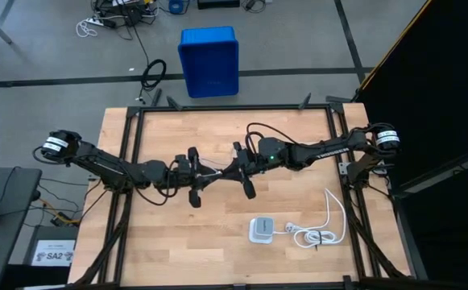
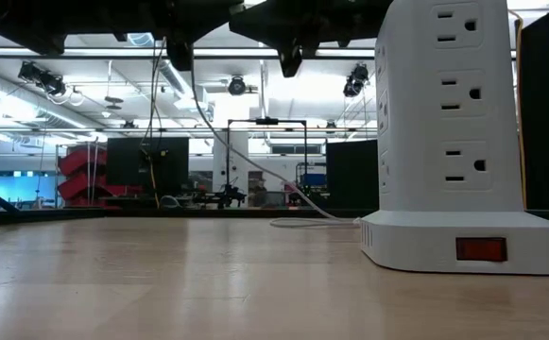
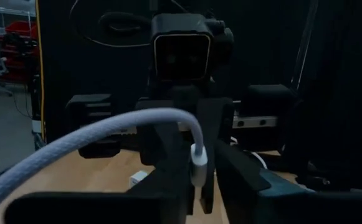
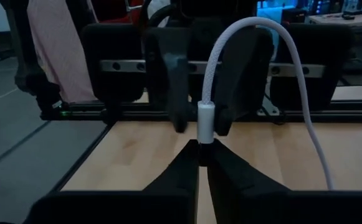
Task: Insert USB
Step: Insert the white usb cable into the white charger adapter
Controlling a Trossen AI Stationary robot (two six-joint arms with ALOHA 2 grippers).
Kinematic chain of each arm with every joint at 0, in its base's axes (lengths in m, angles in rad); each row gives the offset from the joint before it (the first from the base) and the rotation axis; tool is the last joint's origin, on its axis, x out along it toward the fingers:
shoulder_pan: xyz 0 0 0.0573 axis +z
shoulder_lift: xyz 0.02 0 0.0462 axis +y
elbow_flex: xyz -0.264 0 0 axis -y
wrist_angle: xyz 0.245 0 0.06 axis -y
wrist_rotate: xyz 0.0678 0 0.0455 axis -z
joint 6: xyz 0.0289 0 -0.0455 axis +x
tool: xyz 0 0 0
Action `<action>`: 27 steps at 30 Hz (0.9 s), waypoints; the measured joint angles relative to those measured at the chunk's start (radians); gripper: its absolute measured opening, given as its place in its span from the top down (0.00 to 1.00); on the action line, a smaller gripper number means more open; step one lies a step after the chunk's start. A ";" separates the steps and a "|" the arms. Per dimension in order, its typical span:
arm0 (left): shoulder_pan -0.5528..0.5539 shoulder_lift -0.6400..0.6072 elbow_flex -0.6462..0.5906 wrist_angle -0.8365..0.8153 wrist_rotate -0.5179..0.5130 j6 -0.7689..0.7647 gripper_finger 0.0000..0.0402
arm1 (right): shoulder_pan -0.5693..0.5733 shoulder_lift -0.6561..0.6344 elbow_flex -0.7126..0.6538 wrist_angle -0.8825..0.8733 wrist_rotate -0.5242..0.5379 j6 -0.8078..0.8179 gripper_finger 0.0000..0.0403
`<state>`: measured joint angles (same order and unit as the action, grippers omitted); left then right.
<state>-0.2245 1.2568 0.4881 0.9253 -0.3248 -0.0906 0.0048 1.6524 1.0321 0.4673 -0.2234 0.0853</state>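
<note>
- Both sets of jaws meet above the middle of the worktop (image 1: 169,242), held up off its surface and facing one another.
- Right gripper (image 4: 199,152): its jaws are clenched on one plug of the USB (image 4: 206,121), which stands upright between the tips with the braided white cable arching up and away from it.
- Left gripper (image 3: 196,186): the left wrist view shows the cable sweeping in from that arm's side and bending down to a white plug among dark fingers, but I cannot tell whether these are the left arm's own fingers or those of the right arm facing it, so the state of its jaws is unclear.
- From the high view, the thin white cable runs between the two grippers over the centre of the worktop.
- A white power strip tower (image 2: 449,132) stands on the worktop nearer the right arm's side, well apart from the grippers, with its bundled white cord (image 1: 318,234) coiled just beside it.
- A blue bin (image 1: 209,60) sits on the floor beyond the worktop.
</note>
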 joint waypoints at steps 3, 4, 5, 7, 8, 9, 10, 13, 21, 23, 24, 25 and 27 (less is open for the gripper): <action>0.000 0.000 0.000 0.001 -0.002 -0.002 0.81 | 0.000 0.000 0.000 -0.005 0.000 0.000 1.00; 0.000 0.000 0.000 0.004 -0.003 -0.003 0.80 | 0.000 0.000 0.000 -0.006 0.000 0.000 1.00; 0.000 0.000 0.000 0.006 -0.003 -0.008 0.80 | 0.000 0.000 0.000 -0.008 0.000 0.001 1.00; 0.000 -0.001 0.000 0.004 -0.004 -0.022 0.80 | 0.000 0.000 0.000 -0.009 0.000 0.001 1.00; 0.000 -0.001 0.001 -0.001 -0.006 -0.023 0.80 | 0.000 0.000 0.000 -0.009 0.000 0.001 1.00; 0.000 -0.001 0.001 -0.004 -0.010 -0.023 0.81 | 0.000 0.000 0.000 -0.008 0.000 0.001 1.00; 0.000 -0.001 0.001 -0.009 -0.012 -0.023 0.81 | 0.000 0.000 0.000 -0.009 0.000 0.001 1.00; 0.000 -0.001 0.001 -0.019 -0.014 -0.026 0.84 | 0.000 0.000 0.000 -0.008 0.000 0.002 1.00; 0.002 -0.001 0.001 -0.026 -0.029 -0.025 0.97 | 0.000 0.000 0.000 -0.014 -0.001 0.011 1.00; 0.002 -0.001 0.001 -0.026 -0.030 -0.022 0.98 | 0.000 0.000 0.000 -0.014 -0.002 0.011 1.00; 0.002 -0.001 0.001 -0.026 -0.030 -0.022 0.98 | 0.000 0.000 0.000 -0.014 -0.002 0.011 1.00; 0.002 -0.001 0.001 -0.026 -0.030 -0.022 0.98 | 0.000 0.000 0.000 -0.015 -0.002 0.011 1.00; 0.002 -0.001 0.001 -0.026 -0.030 -0.021 0.98 | 0.000 0.000 0.000 -0.015 -0.002 0.011 1.00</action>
<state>-0.2226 1.2560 0.4889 0.8993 -0.3546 -0.1120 0.0044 1.6524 1.0321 0.4519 -0.2253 0.0959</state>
